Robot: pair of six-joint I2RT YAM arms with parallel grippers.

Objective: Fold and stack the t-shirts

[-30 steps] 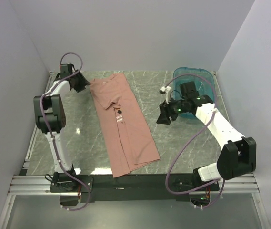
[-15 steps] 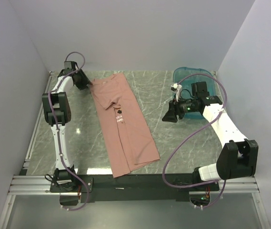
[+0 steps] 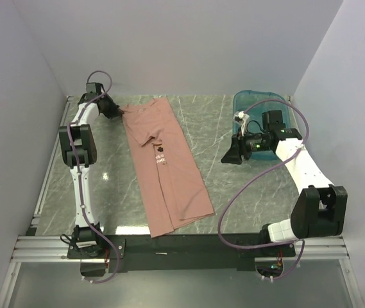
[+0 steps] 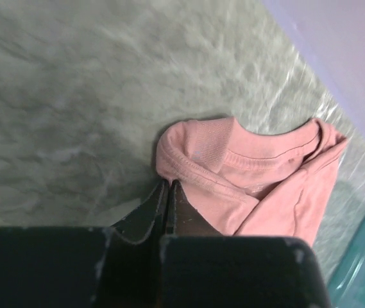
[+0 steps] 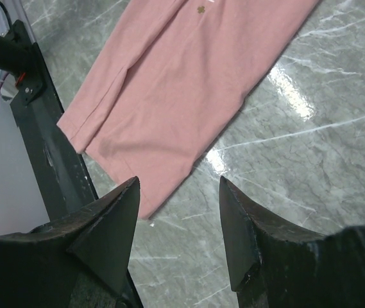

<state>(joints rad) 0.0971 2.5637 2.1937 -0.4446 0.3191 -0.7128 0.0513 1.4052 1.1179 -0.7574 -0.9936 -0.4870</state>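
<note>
Step in hand, my read: grabbing the collar end for the next fold. The dusty salmon-pink cotton short-sleeved t-shirt (image 3: 169, 173) lies as a long narrow strip on the grey marbled counter (image 3: 118, 179), collar far-left, other end at the near edge, chest print (image 3: 161, 156) up.

Left fingers (image 4: 144, 218) are pinched shut on the collar-side edge. It looks like cloth is caught, but it's thin, so not certain. Right fingers (image 5: 108, 237) are wide, holding nothing, hovering between shirt and translucent teal plastic tub (image 3: 259, 101).

Next: let go of the collar end. The right arm likely needs the other corner, else the strip skews.

Only the left wrist view resolves the pinch. Only the top view shows the whole layout.
</note>
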